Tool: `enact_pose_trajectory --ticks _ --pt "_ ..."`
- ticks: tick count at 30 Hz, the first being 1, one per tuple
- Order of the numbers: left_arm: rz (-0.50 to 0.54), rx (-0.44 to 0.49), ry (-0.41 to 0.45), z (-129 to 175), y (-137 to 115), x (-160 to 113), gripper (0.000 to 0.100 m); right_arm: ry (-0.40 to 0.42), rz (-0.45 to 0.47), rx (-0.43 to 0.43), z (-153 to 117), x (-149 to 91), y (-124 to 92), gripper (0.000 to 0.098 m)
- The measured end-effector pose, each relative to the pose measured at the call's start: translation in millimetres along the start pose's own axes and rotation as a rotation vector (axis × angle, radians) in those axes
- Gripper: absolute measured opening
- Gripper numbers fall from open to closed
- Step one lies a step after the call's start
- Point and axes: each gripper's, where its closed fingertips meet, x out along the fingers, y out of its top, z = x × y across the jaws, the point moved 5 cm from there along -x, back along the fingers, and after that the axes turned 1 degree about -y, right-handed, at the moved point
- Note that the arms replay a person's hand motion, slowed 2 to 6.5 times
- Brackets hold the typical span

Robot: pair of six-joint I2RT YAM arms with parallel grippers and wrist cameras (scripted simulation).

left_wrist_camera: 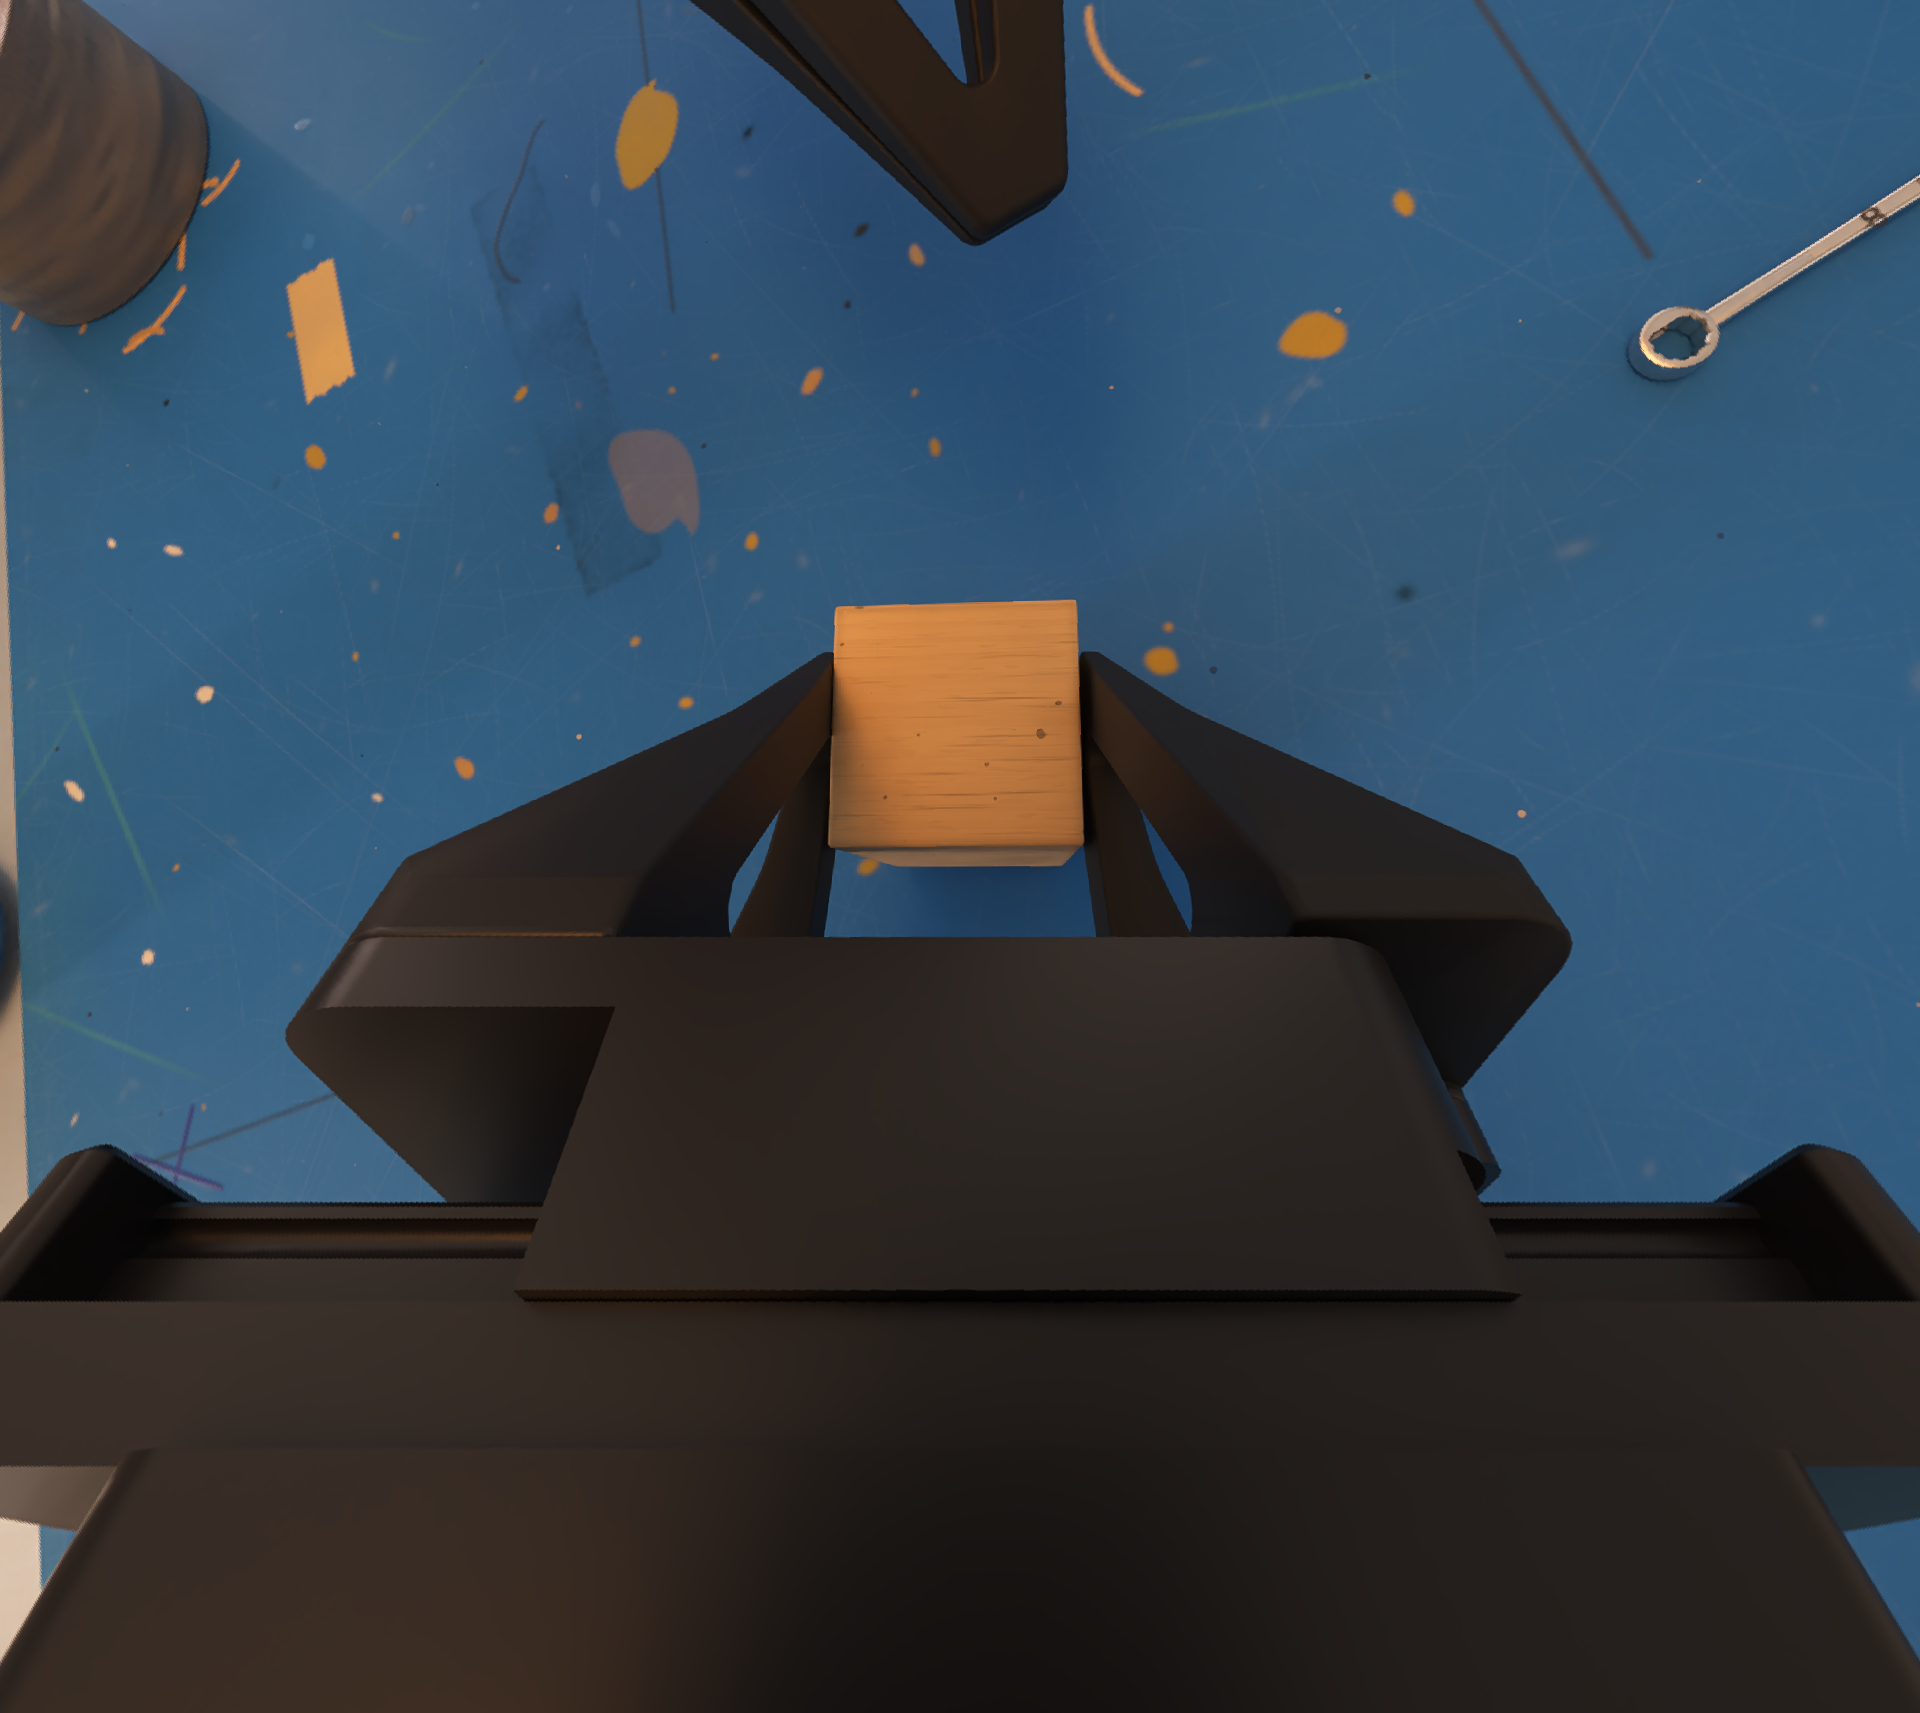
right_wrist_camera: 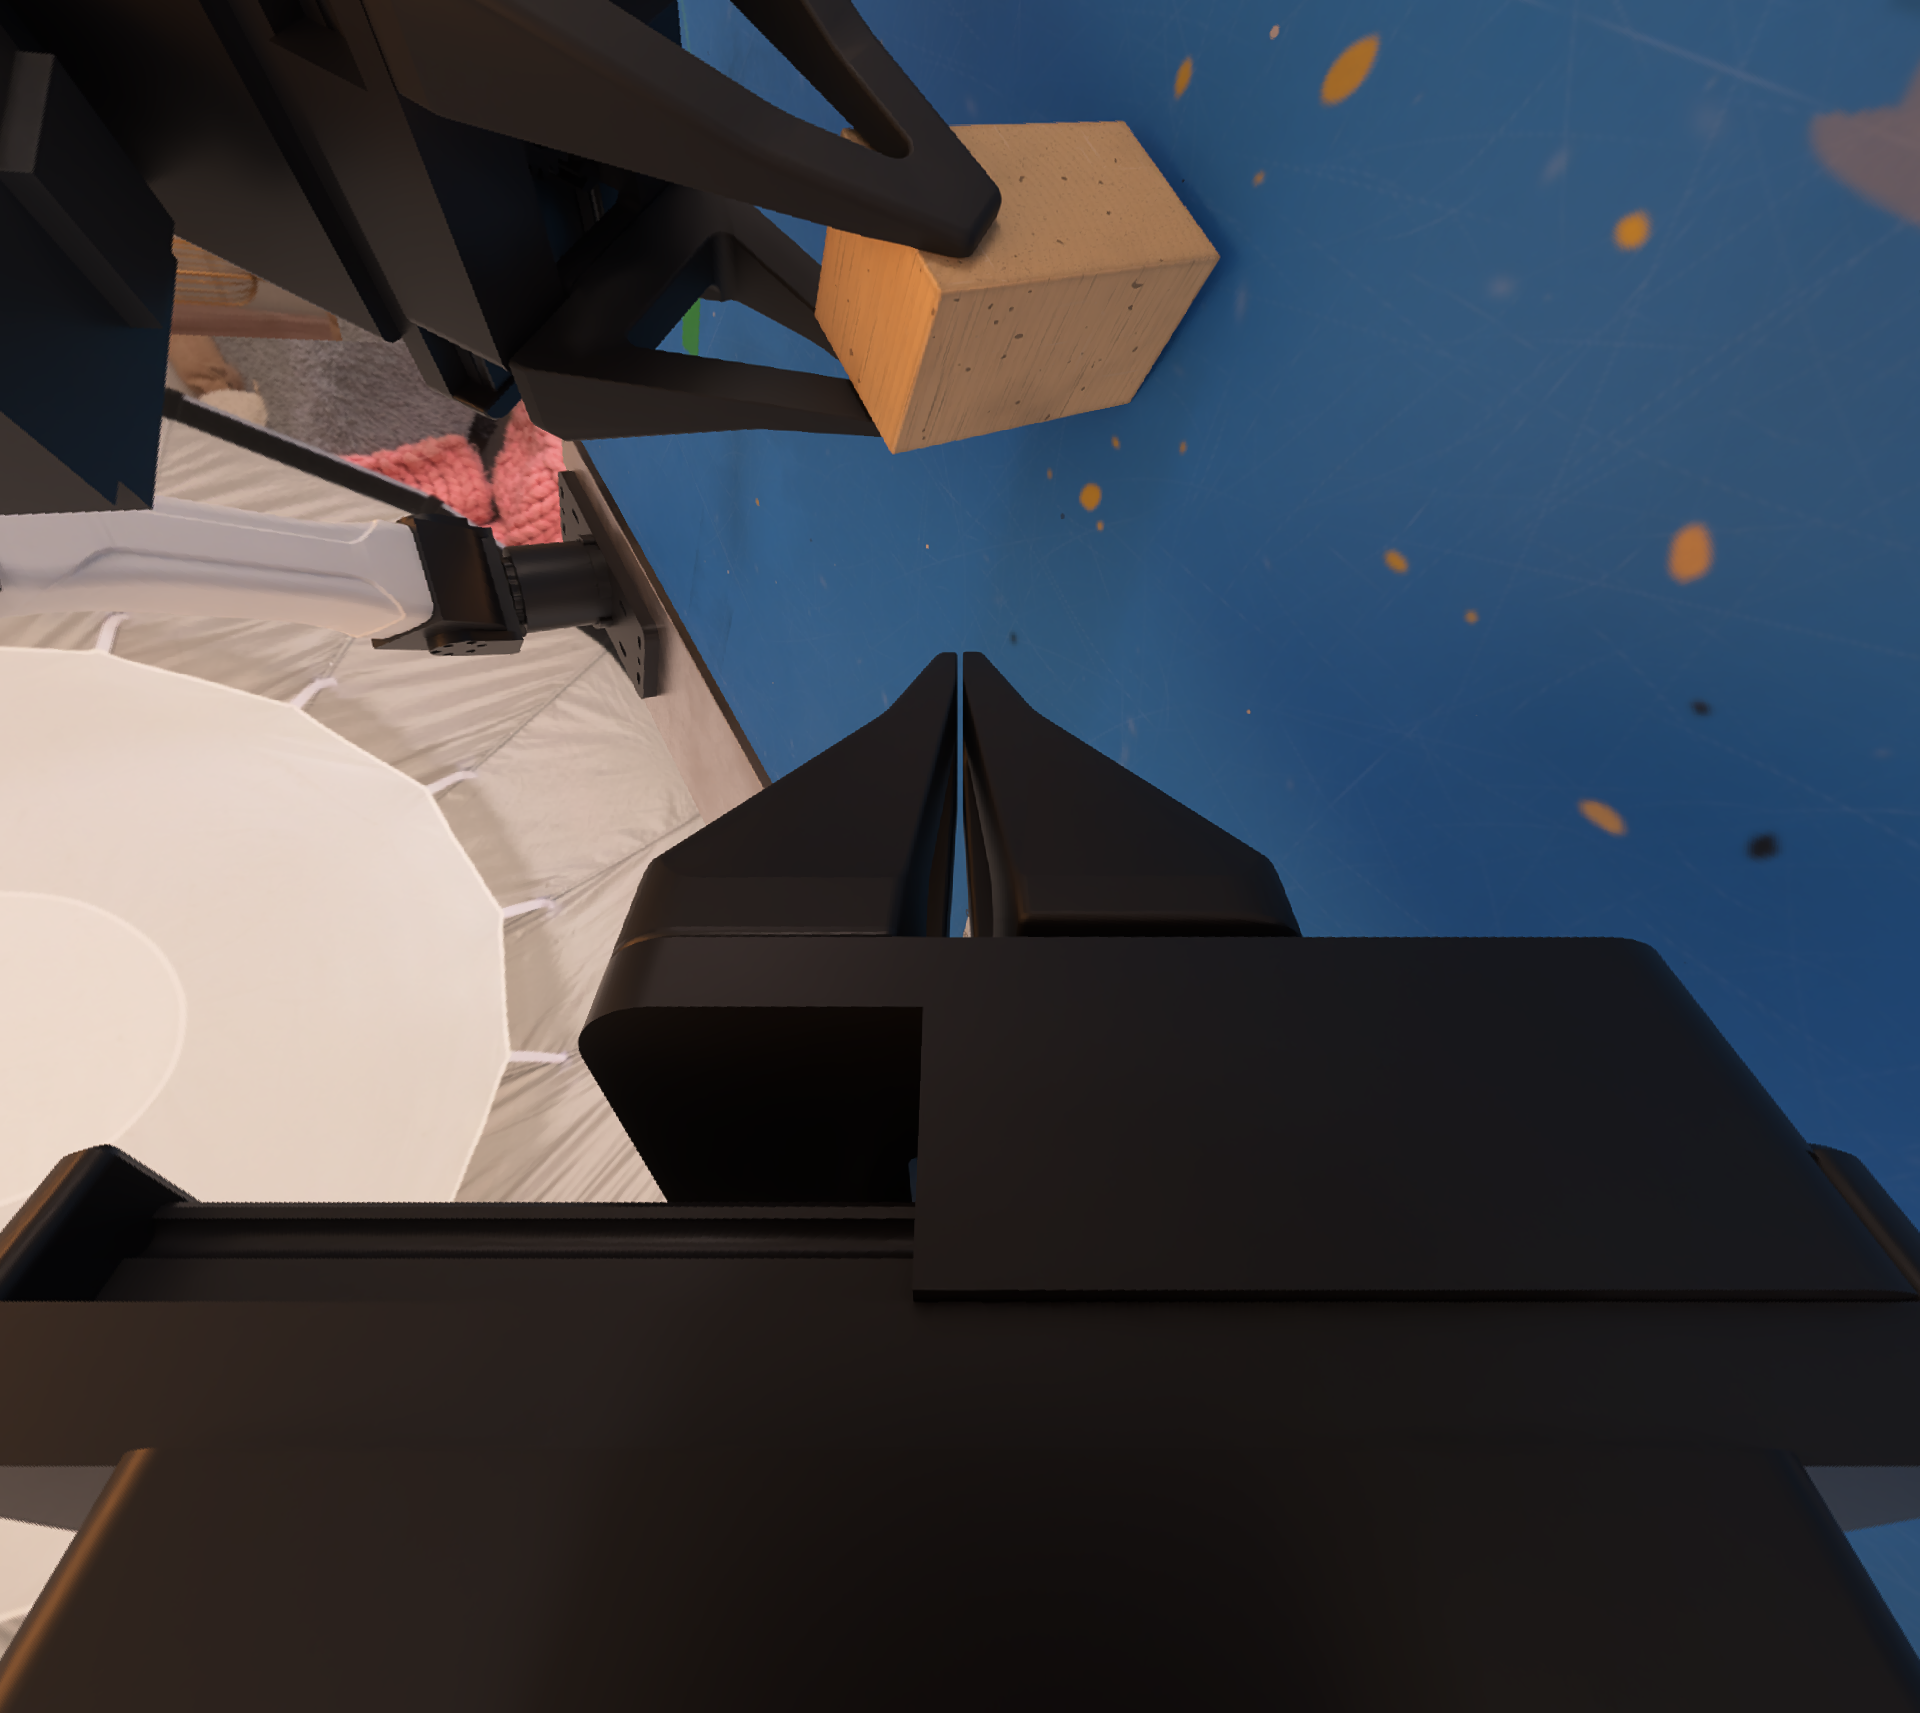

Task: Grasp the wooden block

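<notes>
A: So, where's the wooden block (left_wrist_camera: pixel 956 728)?
B: Between the left gripper (left_wrist_camera: pixel 956 676)'s fingers, both pads pressed on its opposite sides — clamped. Right wrist view shows the same: block (right_wrist_camera: pixel 1023 292) w/ one black finger across its upper face, the other at its lower edge.
A: Is it on the table?
B: Over the blue table (left_wrist_camera: pixel 1455 624), the one w/ orange flecks. Touching the surface or slightly raised? Can't tell.
A: Right gripper (right_wrist_camera: pixel 959 666)?
B: Fingers together, only a hairline gap, nothing in them. It sits just beside the block but apart from it, near the table edge.
A: Anything else?
B: A silver wrench (left_wrist_camera: pixel 1766 281) well off to the right — and a dark cylinder (left_wrist_camera: pixel 83 157) far left, plus a strip of orange tape (left_wrist_camera: pixel 320 328) near it.
</notes>
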Motion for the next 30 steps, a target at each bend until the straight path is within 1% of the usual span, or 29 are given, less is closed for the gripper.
enact_pose_trajectory --ticks 30 --pt "0.008 -0.019 -0.012 -1.4 -1.1 0.0 0.037 -0.019 -0.012 -0.008 -1.4 -0.3 3.9 0.0009"
